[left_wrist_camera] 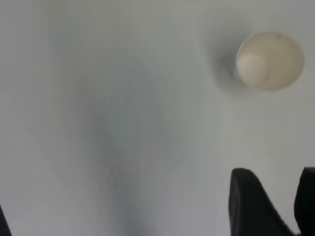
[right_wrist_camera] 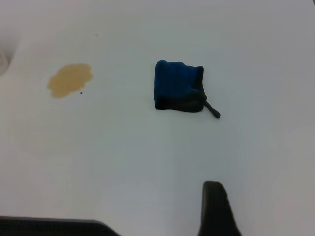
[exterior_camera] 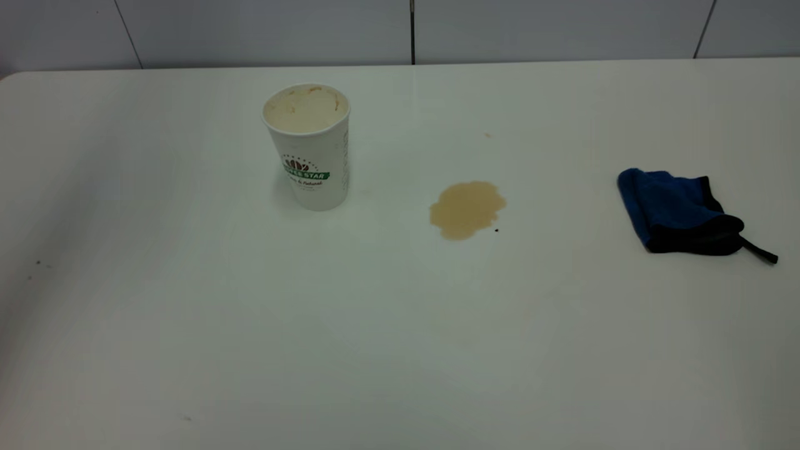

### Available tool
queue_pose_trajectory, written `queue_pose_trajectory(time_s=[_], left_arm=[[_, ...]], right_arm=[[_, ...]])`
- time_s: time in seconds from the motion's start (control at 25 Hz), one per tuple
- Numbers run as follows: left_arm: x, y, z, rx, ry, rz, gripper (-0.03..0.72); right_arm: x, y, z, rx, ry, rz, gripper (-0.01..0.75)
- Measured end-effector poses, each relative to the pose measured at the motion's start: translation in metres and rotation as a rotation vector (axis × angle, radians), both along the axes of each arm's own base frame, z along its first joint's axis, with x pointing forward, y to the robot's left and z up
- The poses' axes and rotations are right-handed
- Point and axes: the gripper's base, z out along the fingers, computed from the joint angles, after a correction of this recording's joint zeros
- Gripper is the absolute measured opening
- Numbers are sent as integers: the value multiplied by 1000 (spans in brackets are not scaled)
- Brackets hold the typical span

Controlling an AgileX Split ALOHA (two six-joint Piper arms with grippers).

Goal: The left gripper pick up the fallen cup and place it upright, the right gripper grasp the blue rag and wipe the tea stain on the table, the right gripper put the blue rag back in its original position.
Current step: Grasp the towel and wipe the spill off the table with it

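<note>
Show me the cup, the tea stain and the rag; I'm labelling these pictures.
cup (exterior_camera: 310, 164): exterior view, on its logo side.
tea stain (exterior_camera: 466, 209): exterior view, middle of the puddle.
rag (right_wrist_camera: 173, 82): right wrist view, on the blue part.

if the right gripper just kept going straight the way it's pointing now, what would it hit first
Probably the bare table. The right gripper looks down from above; two dark gripper parts show at the wrist view's edge. The blue rag lies farther ahead, the tea stain off to one side. Depth is unclear.

Matt paper cup (exterior_camera: 307, 149), soft cloth blue rag (exterior_camera: 678, 214), smooth white table (exterior_camera: 400, 344).
</note>
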Motion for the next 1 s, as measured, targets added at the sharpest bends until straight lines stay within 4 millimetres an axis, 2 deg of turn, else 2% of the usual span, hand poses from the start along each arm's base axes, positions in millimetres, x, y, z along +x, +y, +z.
queue_pose_trajectory(time_s=[0.12,0.24,0.4,0.56,0.76,0.88,1.0], left_arm=[[-43,13,-30,26,127,48,239],[-87,25,-52,48,204,83,239],[-144,48,-67,47,232,153,239],[-203,76,-70,-11,143,283,239],[-275,89,-70,-80,-106,345,239],[-306,91,-75,-124,-284,349,239],[-327,92,-85,-138,-394,357,239]], right_arm=[[0,0,0,0,0,0,526],[0,0,0,0,0,0,526],[0,0,0,0,0,0,526],[0,0,0,0,0,0,526],[0,0,0,0,0,0,526],[0,0,0,0,0,0,526],[0,0,0,0,0,0,526]])
